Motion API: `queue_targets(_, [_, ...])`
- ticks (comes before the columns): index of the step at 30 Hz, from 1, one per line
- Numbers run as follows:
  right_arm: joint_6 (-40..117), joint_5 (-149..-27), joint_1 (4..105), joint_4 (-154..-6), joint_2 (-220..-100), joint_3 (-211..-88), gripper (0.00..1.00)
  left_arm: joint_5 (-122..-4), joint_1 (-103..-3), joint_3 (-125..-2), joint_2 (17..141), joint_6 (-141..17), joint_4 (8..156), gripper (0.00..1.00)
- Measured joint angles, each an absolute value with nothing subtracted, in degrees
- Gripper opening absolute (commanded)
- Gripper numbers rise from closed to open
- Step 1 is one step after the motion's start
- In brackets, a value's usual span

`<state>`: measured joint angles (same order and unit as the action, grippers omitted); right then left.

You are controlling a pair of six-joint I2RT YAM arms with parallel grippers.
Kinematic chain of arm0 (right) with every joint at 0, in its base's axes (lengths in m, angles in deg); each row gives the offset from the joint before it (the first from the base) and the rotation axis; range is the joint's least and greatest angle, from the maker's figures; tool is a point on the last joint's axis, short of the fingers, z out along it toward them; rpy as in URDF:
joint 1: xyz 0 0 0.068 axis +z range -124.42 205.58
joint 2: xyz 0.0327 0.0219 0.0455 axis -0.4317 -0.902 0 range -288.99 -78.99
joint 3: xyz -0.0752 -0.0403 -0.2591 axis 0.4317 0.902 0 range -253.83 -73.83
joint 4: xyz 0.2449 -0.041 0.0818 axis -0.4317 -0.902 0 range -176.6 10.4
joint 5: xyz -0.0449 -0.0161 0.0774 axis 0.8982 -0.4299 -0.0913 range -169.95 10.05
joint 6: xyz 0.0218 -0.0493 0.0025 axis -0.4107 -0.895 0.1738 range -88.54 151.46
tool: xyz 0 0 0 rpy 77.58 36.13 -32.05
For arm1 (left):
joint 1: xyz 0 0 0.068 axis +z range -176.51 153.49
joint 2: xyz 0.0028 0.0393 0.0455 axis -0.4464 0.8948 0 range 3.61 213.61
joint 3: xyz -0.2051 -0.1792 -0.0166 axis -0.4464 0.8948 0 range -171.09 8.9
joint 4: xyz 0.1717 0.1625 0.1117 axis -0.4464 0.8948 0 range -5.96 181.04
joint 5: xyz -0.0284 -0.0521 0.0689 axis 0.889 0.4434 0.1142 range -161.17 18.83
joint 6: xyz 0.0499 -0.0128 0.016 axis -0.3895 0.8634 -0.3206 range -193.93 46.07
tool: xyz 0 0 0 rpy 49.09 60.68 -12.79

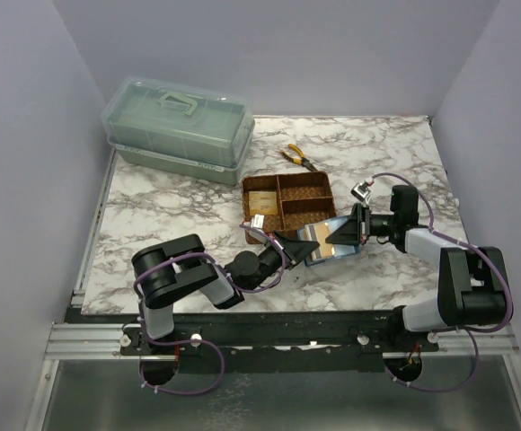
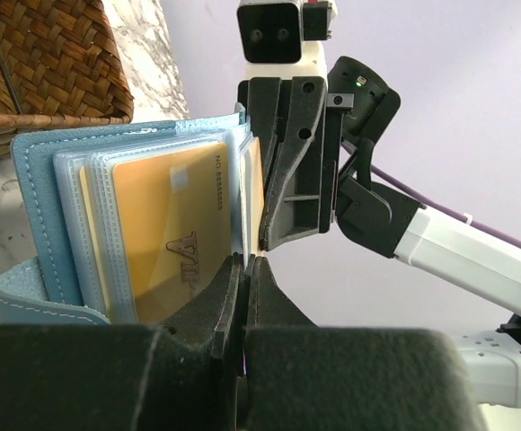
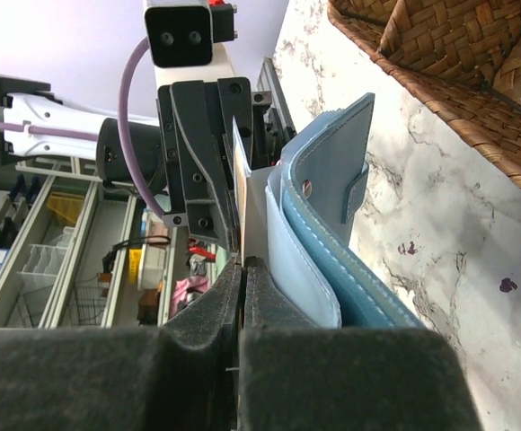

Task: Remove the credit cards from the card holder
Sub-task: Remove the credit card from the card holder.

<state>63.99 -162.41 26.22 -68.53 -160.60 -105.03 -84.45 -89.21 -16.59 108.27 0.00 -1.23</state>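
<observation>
Several credit cards (image 2: 171, 233) sit in the clear sleeves of the card holder (image 2: 31, 180), a gold one foremost, so most of the emptying is left to do. Something flat and yellowish lies in the left compartment of the woven tray (image 1: 245, 193); it may be a card already out, but I can't tell.

The holder hangs open and on edge just above the desk (image 1: 180, 215), right in front of the tray, pinched between my two ends. My left gripper (image 2: 245, 265) has its jaws together, clamped on the holder's inner leaves. My right gripper (image 3: 242, 268) meets it head-on, jaws closed on a thin pale edge that I take for a card.

Both arms lie low and reach inward, the left folded at the elbow, the right stretched across.
</observation>
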Motion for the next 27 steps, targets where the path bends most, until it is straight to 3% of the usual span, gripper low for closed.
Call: queue_targets(27, [63.51, -166.01, 22.73, -69.25, -160.62, -105.03, 0.00, -82.61, -87.59, -13.07, 104.95, 0.15, -1.19, 0.01])
